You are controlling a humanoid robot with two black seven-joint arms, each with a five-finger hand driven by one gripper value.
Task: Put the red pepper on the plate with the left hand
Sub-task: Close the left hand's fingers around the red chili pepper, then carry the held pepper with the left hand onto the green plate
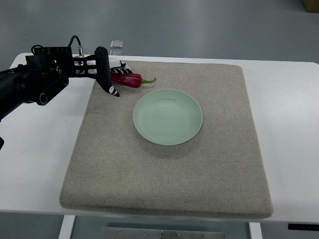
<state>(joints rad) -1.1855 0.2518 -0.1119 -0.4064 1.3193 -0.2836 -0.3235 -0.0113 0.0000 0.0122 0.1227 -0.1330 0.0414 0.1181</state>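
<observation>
At the far left corner of the mat [164,164], the left hand [107,74] is seen at the stem-less end of the pepper [127,79]. One black finger [103,67] is stretched down in front of the pepper, its tip reaching toward the mat, while other fingers lie behind the fruit; whether they are pressed against it cannot be told, as the near finger hides the contact. The hand is judged to be cupped around the pepper's end, neither clearly spread nor clearly clamped. The arm is brought in from the left edge over the white table [40,149].

The pepper is red, lies on the mat on its side, and its green stem is pointed toward the plate [168,117]. The plate is pale green, empty, and set near the middle of the mat, just beside the stem tip but not touching it.

The grasping step is judged to be in hand; nothing has been lifted or placed yet. A firm closing of the fingers on the pepper's body would be called for next, then a lift and a short carry to the right and toward the camera, over the plate rim.

No brand, label or writing can be read anywhere. The right hand is not seen.
</observation>
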